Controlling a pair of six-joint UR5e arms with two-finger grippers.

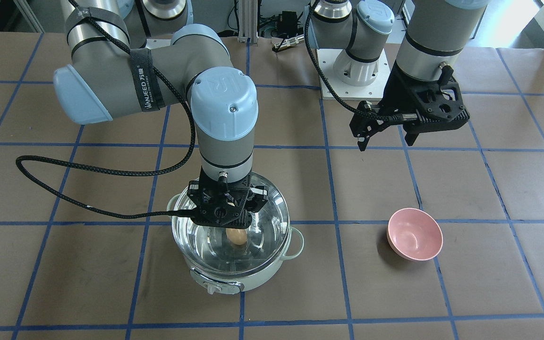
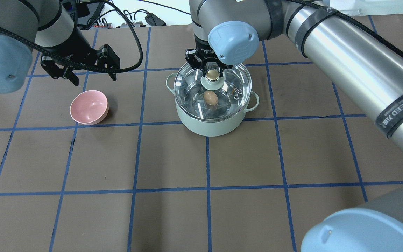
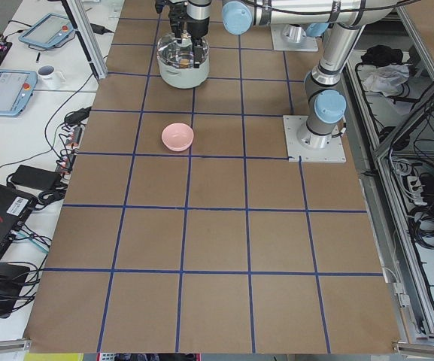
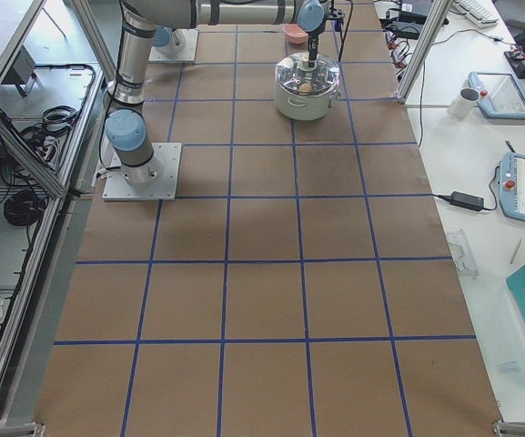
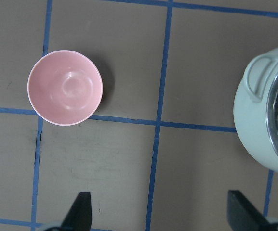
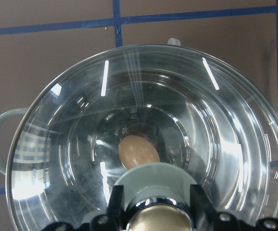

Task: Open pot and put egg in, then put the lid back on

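A pink bowl [image 5: 65,87] sits at upper left on the brown table [image 5: 201,67], its lower edge over a blue tape line [image 5: 164,67]. The mint-green pot [image 5: 254,130] and its loop handle [image 5: 260,77] fill the right edge, well apart from the bowl. Along the bottom edge, the left gripper [image 5: 160,214] shows two dark fingertips [image 5: 81,209] spread wide

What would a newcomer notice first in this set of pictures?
The mint-green pot stands on the gridded table with the glass lid over it, and the brown egg shows through the glass. The right gripper stands straight above, closed on the lid's golden knob. Off to the side, the left gripper hangs open above the table near an empty pink bowl.
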